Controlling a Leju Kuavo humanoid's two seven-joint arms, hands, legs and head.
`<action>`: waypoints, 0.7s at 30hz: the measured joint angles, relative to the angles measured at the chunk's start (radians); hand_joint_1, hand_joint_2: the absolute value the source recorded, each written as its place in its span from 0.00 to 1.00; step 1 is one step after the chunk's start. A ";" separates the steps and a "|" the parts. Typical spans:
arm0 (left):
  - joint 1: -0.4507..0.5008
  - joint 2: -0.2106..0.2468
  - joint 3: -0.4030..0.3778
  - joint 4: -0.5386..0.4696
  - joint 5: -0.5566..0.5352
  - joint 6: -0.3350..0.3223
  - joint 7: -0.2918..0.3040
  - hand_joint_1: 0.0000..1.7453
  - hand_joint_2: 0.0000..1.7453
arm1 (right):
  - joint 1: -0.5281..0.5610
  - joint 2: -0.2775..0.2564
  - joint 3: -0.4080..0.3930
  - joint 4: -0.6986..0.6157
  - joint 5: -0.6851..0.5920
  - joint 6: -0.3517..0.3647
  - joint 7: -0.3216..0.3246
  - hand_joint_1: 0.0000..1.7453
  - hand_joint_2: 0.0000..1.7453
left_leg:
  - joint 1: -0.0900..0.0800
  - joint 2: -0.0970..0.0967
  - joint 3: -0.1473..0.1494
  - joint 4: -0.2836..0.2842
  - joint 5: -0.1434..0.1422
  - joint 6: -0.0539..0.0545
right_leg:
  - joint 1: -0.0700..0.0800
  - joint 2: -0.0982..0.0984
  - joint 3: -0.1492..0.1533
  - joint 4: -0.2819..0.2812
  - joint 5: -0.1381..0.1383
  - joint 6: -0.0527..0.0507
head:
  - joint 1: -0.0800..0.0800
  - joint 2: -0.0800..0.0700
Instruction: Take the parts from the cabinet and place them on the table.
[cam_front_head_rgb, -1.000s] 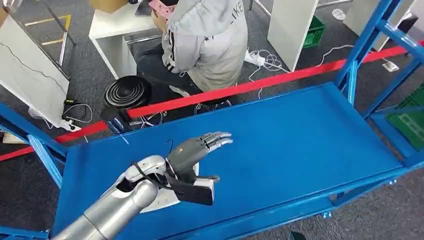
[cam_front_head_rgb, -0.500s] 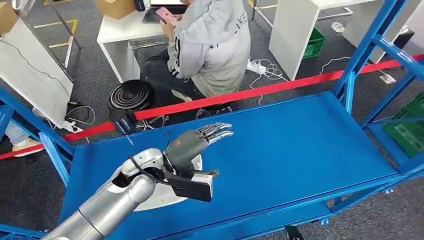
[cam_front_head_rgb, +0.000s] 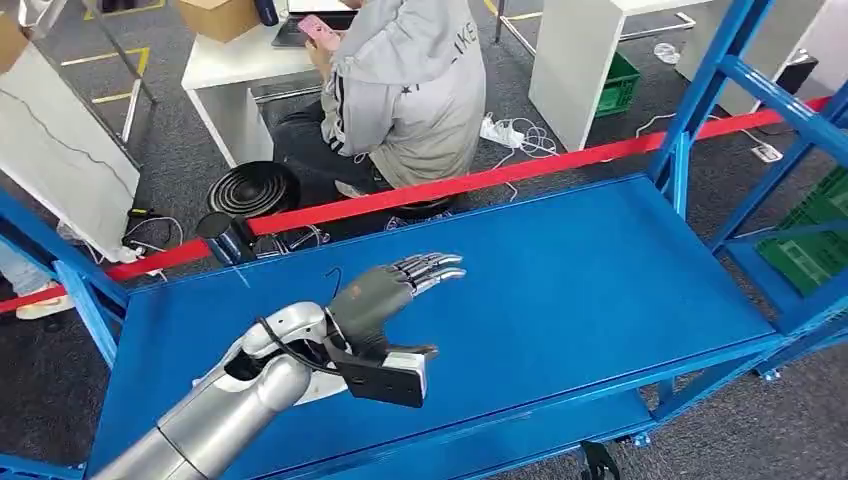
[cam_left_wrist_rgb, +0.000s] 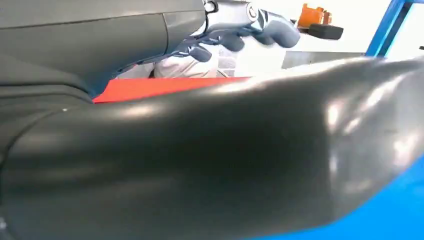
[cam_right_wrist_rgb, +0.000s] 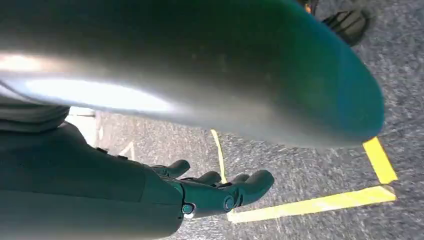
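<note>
Our left robot hand (cam_front_head_rgb: 385, 295) hangs over the near left part of the flat blue metal table (cam_front_head_rgb: 600, 290), fingers stretched out straight and apart, holding nothing. Under the silver forearm we see a white, rounded part (cam_front_head_rgb: 320, 385) lying on the blue surface, most of it hidden by the arm and the black wrist camera block, so we cannot tell its full shape or whether the arm touches it. We judge that this is one of the cabinet parts, now set down, and that the step in hand is clearing the hand away from it.

To do that well, we lift straight up first and only then swing back, so that the wrist block does not drag the white part toward the table's near edge, which it lies fairly close to. We keep the fingers extended until the hand is well above the part.

In its own wrist view, our right robot hand (cam_right_wrist_rgb: 210, 192) hangs beside the body above grey carpet with yellow floor tape (cam_right_wrist_rgb: 310, 205), fingers loosely bent and apart, with nothing in them.

A person in a grey hooded top (cam_front_head_rgb: 410, 80) sits beyond the red tape barrier (cam_front_head_rgb: 480, 180), well apart from the arm; we keep the retreat on our own side of the table.
</note>
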 joint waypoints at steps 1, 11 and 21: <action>0.001 0.000 0.000 0.001 0.000 0.001 0.001 0.00 0.00 | 0.001 0.000 0.000 0.000 0.000 0.000 0.000 0.00 0.00 | 0.009 0.003 -0.029 0.071 -0.037 -0.007 | -0.001 -0.002 -0.003 0.000 0.002 -0.001 | 0.001 0.000; 0.005 0.008 -0.001 0.011 0.001 0.013 0.000 0.00 0.00 | 0.001 -0.002 0.000 0.000 0.011 0.005 0.001 0.00 0.00 | 0.012 0.007 0.111 -0.155 0.053 0.004 | -0.030 -0.010 0.003 -0.047 0.034 0.049 | -0.002 0.000; 0.026 0.016 -0.001 0.018 -0.001 0.029 0.017 0.00 0.00 | 0.004 -0.017 0.000 0.000 0.028 0.012 -0.001 0.00 0.00 | -0.006 0.005 0.145 -0.195 0.069 0.040 | 0.025 -0.005 -0.071 0.098 0.004 0.032 | 0.036 0.000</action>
